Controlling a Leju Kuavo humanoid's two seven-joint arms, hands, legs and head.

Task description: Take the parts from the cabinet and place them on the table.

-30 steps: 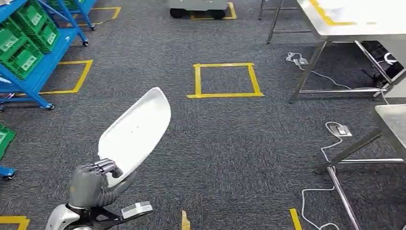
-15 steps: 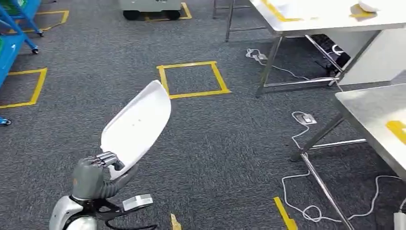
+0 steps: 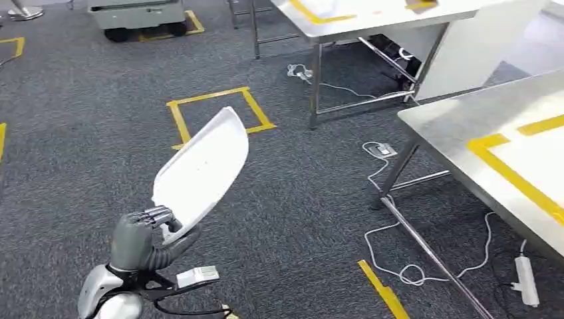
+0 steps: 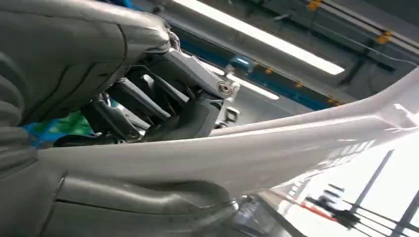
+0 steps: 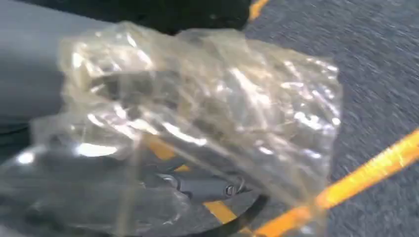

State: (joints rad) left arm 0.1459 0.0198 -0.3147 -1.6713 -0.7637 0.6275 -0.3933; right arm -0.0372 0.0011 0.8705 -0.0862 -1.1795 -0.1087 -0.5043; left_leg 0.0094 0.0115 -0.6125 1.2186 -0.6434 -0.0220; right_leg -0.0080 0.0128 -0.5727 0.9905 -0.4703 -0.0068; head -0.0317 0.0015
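A large white curved shell part [image 3: 199, 169] stands tilted above the carpet, and my left hand [image 3: 140, 239] grips its lower end at the lower left of the head view. In the left wrist view the thumb lies under the white part [image 4: 276, 148] and the dark fingers [image 4: 163, 103] press on its other face. In the right wrist view a crumpled clear plastic bag [image 5: 197, 123] with dark pieces inside covers my right hand [image 5: 148, 163], which holds it over the carpet. A steel table [image 3: 465, 113] with yellow tape stands at the right.
A second steel table [image 3: 372, 16] stands farther back, with a grey cart [image 3: 136, 13] at the far left. A yellow tape square [image 3: 216, 116] marks the carpet. Loose white cables [image 3: 399, 266] and a power strip [image 3: 525, 282] lie by the near table's legs.
The camera has turned right: the blue racks with green bins slid out at the left and the near steel table came in at the right. My left hand keeps its hold on the white part.
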